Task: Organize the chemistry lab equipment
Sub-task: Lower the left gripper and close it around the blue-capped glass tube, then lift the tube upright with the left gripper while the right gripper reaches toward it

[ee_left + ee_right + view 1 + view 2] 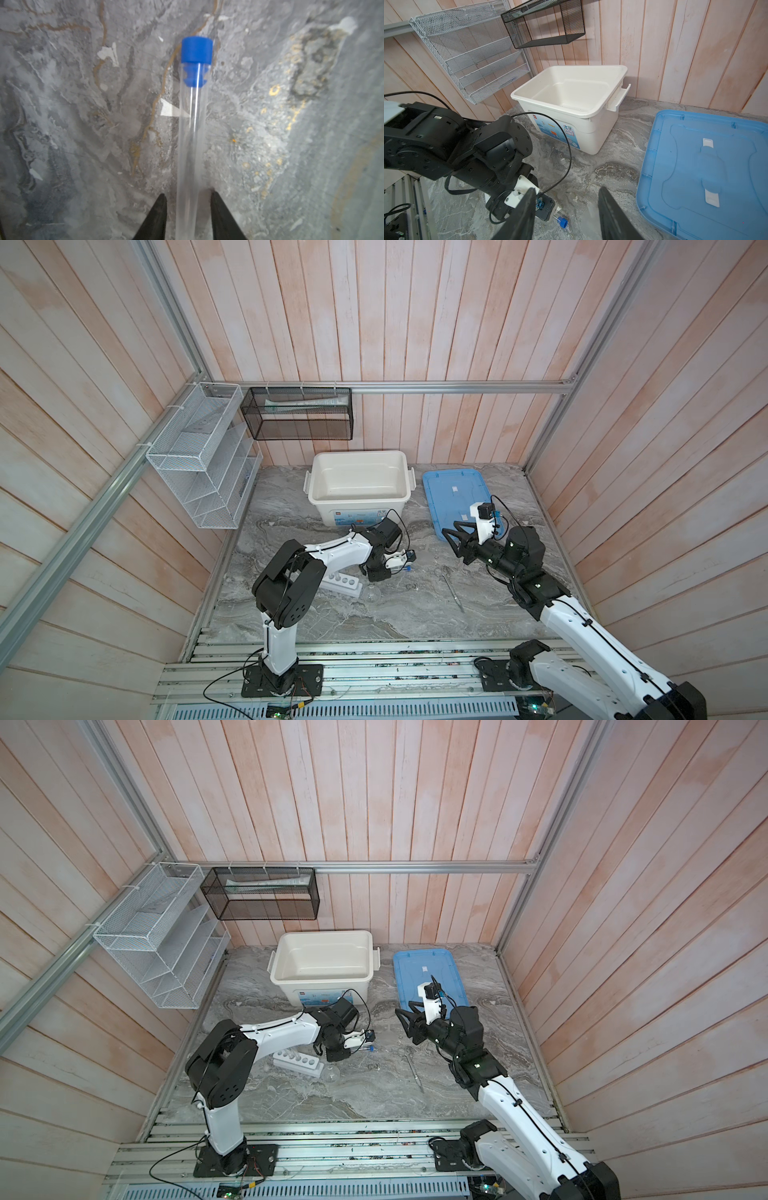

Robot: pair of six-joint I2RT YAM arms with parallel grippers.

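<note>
Left fingers [158, 218] flanked the tube [191, 135], unclamped; one touching first could roll it. Right fingers [521, 218] stood apart, empty.

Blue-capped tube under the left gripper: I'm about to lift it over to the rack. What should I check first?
1. Centring of the blue-capped tube between the fingertips of the left gripper: ok.
2. Jaws closed on it: not ok, a gap shows on each side.
3. Seating of the blue cap: ok.
4. Free hole in the white rack: ok, open holes show in both top views.
5. Clearance of the round flask from the rack: cannot tell, it sits right beside one end.
6. Parking of the right gripper, open and empty, away from the tube: ok.
</note>
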